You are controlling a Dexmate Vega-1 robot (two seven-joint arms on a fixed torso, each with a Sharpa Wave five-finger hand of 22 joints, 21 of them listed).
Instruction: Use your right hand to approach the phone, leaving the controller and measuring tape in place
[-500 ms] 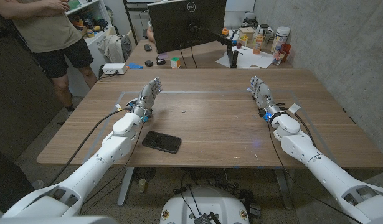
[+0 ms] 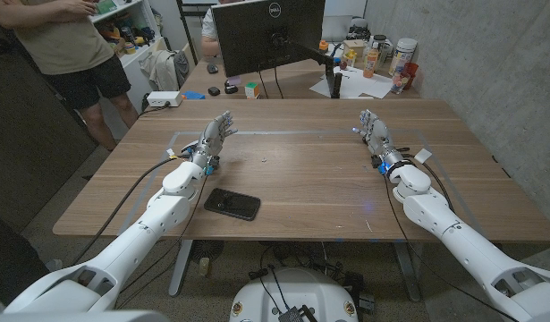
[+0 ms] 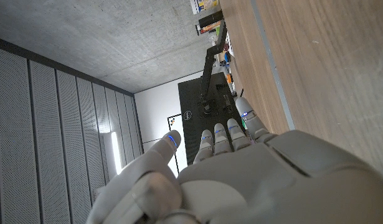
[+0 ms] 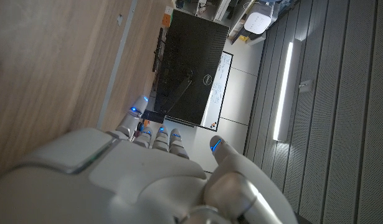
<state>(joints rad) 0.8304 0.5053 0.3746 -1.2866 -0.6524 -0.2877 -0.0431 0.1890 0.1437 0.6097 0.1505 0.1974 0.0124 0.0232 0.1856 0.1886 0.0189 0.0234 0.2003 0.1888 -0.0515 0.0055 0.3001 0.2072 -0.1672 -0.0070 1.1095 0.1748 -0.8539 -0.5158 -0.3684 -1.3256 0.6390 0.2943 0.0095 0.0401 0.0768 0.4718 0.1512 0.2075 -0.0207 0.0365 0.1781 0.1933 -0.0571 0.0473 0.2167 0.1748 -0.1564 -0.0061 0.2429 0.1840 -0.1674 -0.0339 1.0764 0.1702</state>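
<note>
Phone [image 2: 232, 204] lay near worktop [image 2: 301, 179] front edge; Dell monitor [image 2: 267, 36] behind; left hand [image 2: 214, 139], right hand [image 2: 373, 131] empty, fingers spread.

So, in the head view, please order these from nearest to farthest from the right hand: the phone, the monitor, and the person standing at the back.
1. The monitor, behind the table, toward the middle, up and left of the right hand.
2. The phone, by the table's near edge beside the left arm.
3. The person, standing at the far left, beyond the table.
</note>
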